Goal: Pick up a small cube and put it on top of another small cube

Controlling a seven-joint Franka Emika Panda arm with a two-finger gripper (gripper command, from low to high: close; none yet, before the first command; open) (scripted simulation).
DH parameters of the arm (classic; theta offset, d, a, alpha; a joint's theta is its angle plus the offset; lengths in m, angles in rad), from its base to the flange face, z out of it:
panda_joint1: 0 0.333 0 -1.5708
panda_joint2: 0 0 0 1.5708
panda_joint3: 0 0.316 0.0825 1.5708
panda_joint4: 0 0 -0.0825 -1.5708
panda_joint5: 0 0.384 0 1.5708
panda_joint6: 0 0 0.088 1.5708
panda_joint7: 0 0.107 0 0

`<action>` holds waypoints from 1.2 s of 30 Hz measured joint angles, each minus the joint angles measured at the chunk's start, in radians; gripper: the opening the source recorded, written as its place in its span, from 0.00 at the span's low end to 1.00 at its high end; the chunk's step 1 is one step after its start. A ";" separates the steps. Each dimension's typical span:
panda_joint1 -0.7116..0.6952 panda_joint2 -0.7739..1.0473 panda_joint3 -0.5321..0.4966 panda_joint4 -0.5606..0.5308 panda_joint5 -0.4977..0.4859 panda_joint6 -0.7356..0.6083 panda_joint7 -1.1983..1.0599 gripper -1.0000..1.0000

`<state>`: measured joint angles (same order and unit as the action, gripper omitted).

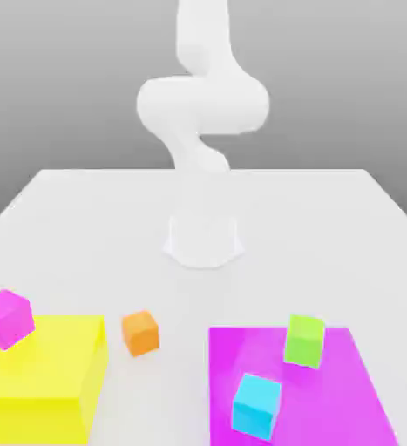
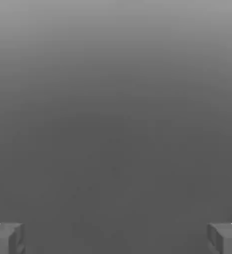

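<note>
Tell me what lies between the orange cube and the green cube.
In the exterior view, the near edge of the flat magenta patch lies between the orange cube and the green cube, after a bare stretch of white table.

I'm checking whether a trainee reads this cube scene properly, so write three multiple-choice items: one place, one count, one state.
1. Where is the magenta cube?
A) on the purple-magenta patch
B) on the yellow block
C) beside the cyan cube

2. How many small cubes are there?
A) two
B) six
C) four

3. How does the gripper stand?
A) open, empty
B) shut, empty
C) gripping the orange cube

Key:
1 B: it shows over the yellow top.
2 C: magenta, orange, green, cyan.
3 A: fingers wide apart, nothing between.
</note>
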<state>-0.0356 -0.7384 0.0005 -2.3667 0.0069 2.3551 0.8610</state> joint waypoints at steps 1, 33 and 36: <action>-0.017 0.031 0.001 -0.032 0.003 0.027 0.030 0.50; -0.306 0.973 0.007 -0.558 0.021 0.806 0.642 0.00; -0.314 0.887 0.014 -0.573 0.022 0.735 0.640 0.00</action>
<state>-0.3493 0.1486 0.0149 -2.9396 0.0284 3.0900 1.5009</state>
